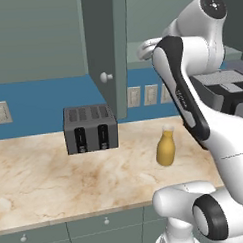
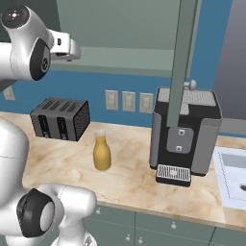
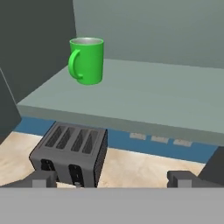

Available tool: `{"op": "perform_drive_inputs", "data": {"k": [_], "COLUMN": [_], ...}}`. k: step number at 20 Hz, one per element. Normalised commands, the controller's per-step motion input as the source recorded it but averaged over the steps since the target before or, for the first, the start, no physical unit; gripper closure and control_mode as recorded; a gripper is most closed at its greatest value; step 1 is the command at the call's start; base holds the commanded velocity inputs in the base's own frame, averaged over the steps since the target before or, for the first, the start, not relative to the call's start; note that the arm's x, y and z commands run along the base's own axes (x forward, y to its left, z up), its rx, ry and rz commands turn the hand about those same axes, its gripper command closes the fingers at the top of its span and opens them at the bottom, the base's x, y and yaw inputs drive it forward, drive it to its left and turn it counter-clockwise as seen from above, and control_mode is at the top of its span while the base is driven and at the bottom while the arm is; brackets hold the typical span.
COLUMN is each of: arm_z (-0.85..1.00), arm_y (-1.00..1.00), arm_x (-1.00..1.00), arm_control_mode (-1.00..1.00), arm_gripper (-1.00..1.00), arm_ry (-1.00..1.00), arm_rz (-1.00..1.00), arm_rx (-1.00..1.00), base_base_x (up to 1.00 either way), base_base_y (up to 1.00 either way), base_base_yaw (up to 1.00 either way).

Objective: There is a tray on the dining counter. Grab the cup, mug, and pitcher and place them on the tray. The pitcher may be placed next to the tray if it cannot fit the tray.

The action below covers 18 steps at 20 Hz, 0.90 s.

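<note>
Right now my fingers [image 3: 43, 178] spread wide, holding nothing, raised at open cabinet shelf [image 3: 144, 94]. Nearest below: toaster [image 3: 72, 153] on counter [image 1: 56, 181]; amber pitcher [image 1: 165, 147] beside it, well back from front edge. Farther: green mug [image 3: 87, 60] upright on shelf, handle facing left. Risk: shelf lip or open cabinet door [image 1: 106, 49] snags hand; sideways nudge topples mug. Shelf right of mug wide open.

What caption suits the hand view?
Open gripper faces green mug on cabinet shelf, above toaster.
</note>
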Motion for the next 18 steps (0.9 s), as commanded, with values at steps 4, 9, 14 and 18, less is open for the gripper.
{"op": "perform_drive_inputs", "data": {"k": [4, 9, 14, 18], "arm_z": [0.0, 0.0, 0.0, 0.0], "arm_y": [0.01, 0.1, 0.13, 0.05], "arm_x": [0.23, 0.09, 0.13, 0.04], "arm_control_mode": [-1.0, -1.0, -1.0, -1.0], "arm_gripper": [-1.0, -1.0, -1.0, -1.0], "arm_ry": [0.0, 0.0, 0.0, 0.0], "arm_rz": [0.07, 0.08, 0.06, 0.08], "arm_rx": [0.0, 0.0, 0.0, 0.0], "base_base_x": [0.0, 0.0, 0.0, 0.0], "base_base_y": [0.0, 0.0, 0.0, 0.0], "base_base_yaw": [0.0, 0.0, 0.0, 0.0]}}
